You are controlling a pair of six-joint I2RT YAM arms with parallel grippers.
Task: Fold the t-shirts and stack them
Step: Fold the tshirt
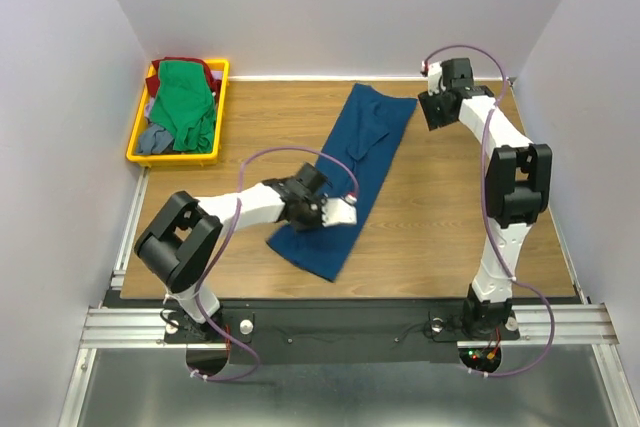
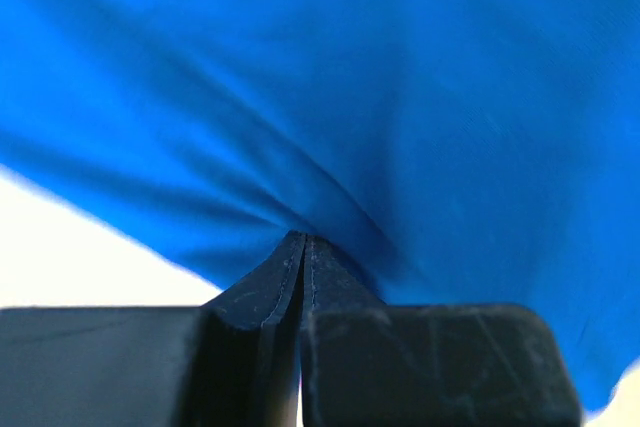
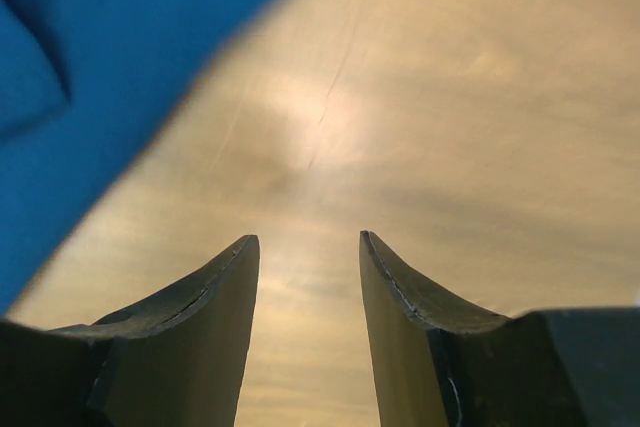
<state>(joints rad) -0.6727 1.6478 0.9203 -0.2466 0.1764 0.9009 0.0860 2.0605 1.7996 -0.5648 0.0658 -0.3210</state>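
Two wrist views reveal: left gripper (image 2: 303, 240) pinching blue t-shirt (image 2: 350, 77); right gripper (image 3: 308, 239) spread over table (image 3: 460, 117).

Top camera looks down; both close wrist cameras share the blue shirt (image 1: 362, 147).

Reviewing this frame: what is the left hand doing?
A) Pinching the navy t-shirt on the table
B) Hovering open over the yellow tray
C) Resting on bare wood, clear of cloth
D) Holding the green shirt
A: the left hand is shut, with a fold of the navy t-shirt bunched at its tips.
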